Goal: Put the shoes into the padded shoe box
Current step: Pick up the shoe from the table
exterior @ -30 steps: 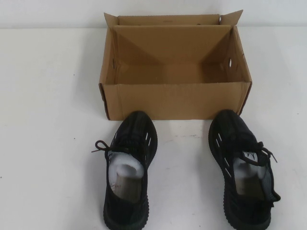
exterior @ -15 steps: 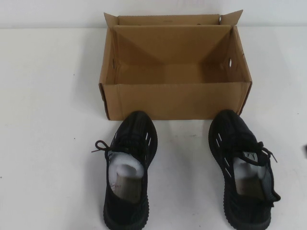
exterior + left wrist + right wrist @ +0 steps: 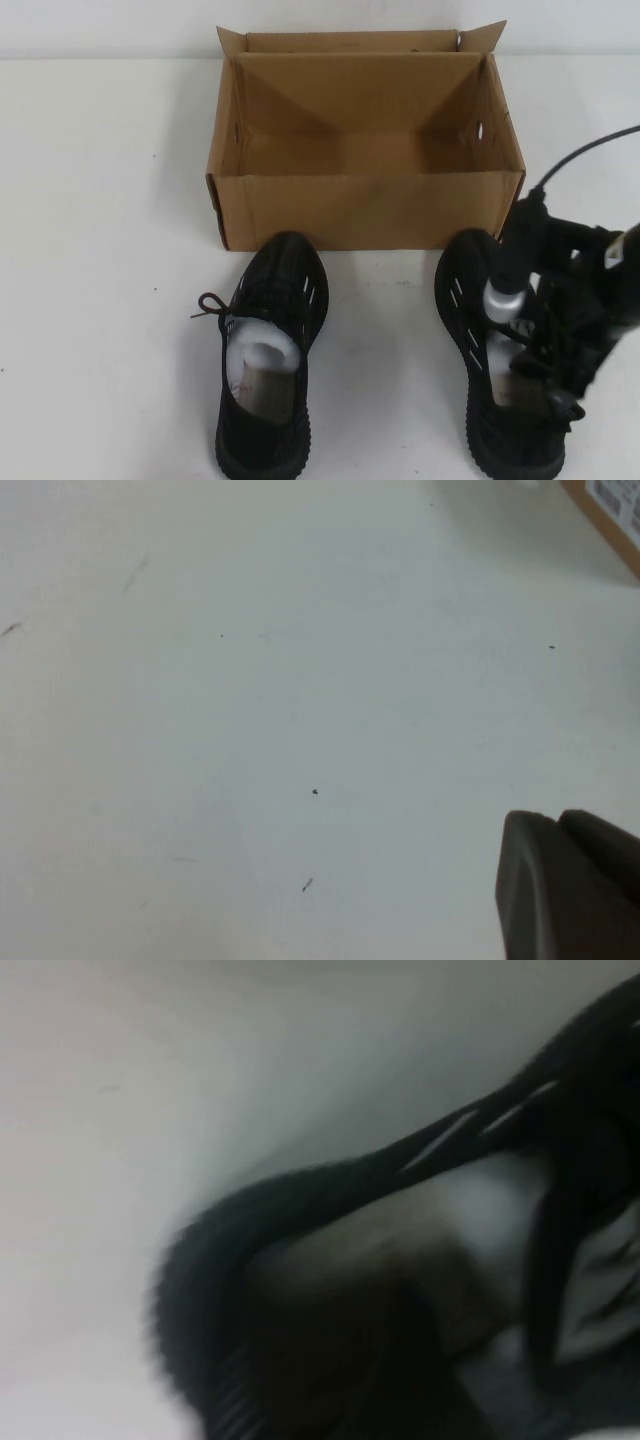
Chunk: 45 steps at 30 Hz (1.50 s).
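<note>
- The padded shoe box (image 3: 365, 140) sits open at the far middle of the surface (image 3: 100, 250), ready to receive the shoes.
- The left shoe (image 3: 268, 350) and right shoe (image 3: 480, 300) lie just near of it, toes toward it.
- The right gripper (image 3: 545, 345) hangs over the right shoe's opening, likely for a pick; whether its fingers are released or clenched cannot be told.
- The left gripper (image 3: 570, 885) hovers off over bare surface, fingers closed.

Right shoe (image 3: 500, 400): opening and laces partly hidden behind right gripper (image 3: 545, 375); finger state unclear. Left gripper (image 3: 570, 890): cut off by frame edge. Padded shoe box (image 3: 610, 510): corner only.
</note>
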{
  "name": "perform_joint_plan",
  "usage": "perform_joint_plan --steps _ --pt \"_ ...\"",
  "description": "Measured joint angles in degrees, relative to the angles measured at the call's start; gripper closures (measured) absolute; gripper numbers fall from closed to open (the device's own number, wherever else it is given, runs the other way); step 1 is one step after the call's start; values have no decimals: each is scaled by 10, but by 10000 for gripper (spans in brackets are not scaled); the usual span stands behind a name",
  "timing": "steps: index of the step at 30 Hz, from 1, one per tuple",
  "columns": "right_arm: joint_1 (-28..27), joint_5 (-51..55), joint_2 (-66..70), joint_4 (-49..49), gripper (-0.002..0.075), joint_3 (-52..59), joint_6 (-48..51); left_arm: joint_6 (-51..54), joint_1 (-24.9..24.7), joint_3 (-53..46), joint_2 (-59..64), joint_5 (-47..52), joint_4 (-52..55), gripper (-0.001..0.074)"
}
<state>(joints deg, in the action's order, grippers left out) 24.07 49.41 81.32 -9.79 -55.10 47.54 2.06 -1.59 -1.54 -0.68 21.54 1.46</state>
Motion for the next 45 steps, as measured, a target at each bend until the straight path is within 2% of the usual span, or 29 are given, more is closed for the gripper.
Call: perform_joint_plan --steps 4,8,14,31,45 --pt "0 -59 22 31 286 0 0 0 0 0 0 0 0 739" --pt "0 -84 31 65 312 -1 -7 0 0 0 0 0 0 739" --pt "7 -84 27 88 342 -3 -19 0 0 0 0 0 0 739" --pt "21 -77 -10 127 346 -5 -74 0 0 0 0 0 0 739" --pt "21 -88 20 129 309 -5 -81 0 0 0 0 0 0 739"
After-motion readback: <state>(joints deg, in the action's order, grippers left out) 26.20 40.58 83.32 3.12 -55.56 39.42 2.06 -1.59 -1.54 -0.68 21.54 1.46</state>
